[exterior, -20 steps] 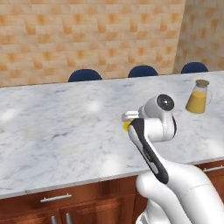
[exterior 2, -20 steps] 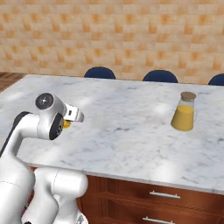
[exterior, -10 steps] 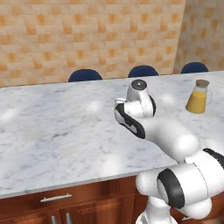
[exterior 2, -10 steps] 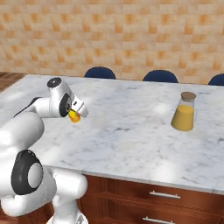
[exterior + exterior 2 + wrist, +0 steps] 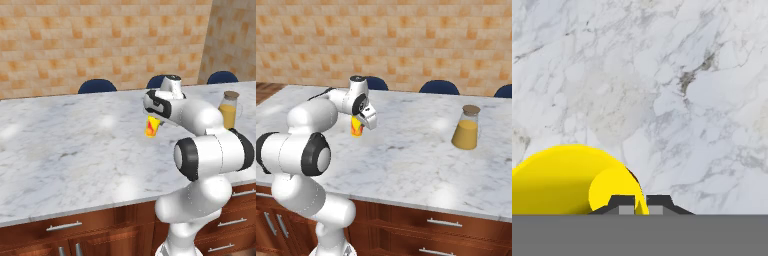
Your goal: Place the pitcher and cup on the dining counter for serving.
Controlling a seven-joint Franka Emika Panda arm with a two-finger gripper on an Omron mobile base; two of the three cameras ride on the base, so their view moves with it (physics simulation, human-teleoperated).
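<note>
Arm swung out over the surface (image 5: 75, 150) since a second ago, hand (image 5: 153, 121) pinching the cup (image 5: 151, 127) just above the marble, pitcher (image 5: 229, 110) already standing well off to its right.

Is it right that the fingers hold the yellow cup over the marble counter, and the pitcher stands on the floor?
Not quite. The pitcher stands on the dining counter, as the right base view shows. The fingers do hold the yellow cup over the marble.
</note>
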